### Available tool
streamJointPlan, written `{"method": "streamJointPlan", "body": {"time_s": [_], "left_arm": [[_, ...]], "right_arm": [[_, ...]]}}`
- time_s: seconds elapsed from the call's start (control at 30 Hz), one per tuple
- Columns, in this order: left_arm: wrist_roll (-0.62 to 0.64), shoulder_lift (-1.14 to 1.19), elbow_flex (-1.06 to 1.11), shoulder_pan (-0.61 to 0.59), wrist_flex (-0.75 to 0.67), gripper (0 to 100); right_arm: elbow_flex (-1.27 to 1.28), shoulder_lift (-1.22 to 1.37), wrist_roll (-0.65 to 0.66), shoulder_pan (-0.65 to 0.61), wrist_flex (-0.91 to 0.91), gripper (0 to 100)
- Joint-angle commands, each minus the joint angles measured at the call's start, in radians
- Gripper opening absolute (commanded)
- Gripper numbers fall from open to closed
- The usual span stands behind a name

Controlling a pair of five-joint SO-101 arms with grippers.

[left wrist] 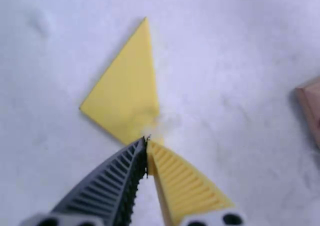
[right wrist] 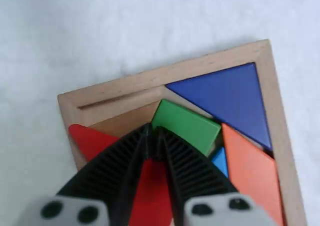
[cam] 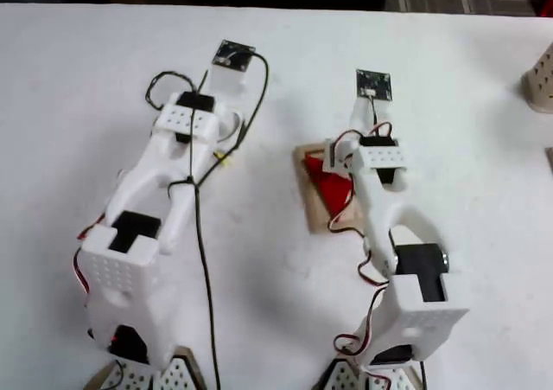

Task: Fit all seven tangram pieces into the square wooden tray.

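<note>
A yellow triangle [left wrist: 125, 93] lies flat on the white table. My left gripper [left wrist: 146, 142] is shut, its tips touching the triangle's near corner; in the high view it [cam: 226, 152] is left of the tray. The square wooden tray [right wrist: 150, 78] holds a dark blue triangle [right wrist: 225, 93], an orange piece [right wrist: 250, 168], a red triangle [right wrist: 90, 138], a small light blue piece [right wrist: 219, 158] and a green piece [right wrist: 187, 126] that seems to sit slightly raised. My right gripper [right wrist: 152, 132] is shut, tips against the green piece's edge, over the tray [cam: 304, 182].
A black cable [cam: 204, 260] runs down the table from the left arm. A beige perforated object [cam: 540, 79] stands at the right edge. The tray's corner [left wrist: 310, 108] shows in the left wrist view. Open white table lies at the far left and back.
</note>
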Motion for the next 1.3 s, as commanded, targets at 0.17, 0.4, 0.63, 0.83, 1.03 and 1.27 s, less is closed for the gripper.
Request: {"method": "streamJointPlan", "body": {"time_s": [0.17, 0.4, 0.63, 0.83, 1.03, 1.27], "left_arm": [[0.003, -0.015, -0.037, -0.005, -0.029, 3], [0.003, -0.013, -0.037, -0.005, -0.031, 3], [0.003, -0.012, -0.037, -0.005, -0.031, 3], [0.003, -0.012, -0.037, -0.004, -0.032, 3], [0.003, -0.012, -0.037, -0.004, -0.026, 3], [0.003, -0.016, -0.031, -0.005, -0.025, 3]], "right_arm": [[-0.008, -0.025, 0.014, -0.012, 0.096, 1.7], [0.061, -0.159, 0.029, 0.021, 0.117, 1.7], [0.261, -0.381, 0.034, 0.082, 0.122, 1.7], [0.459, -0.475, 0.034, 0.042, 0.031, 1.7], [0.512, -0.438, 0.025, -0.019, -0.050, 1.7], [0.477, -0.395, -0.017, -0.008, -0.110, 1.7]]}}
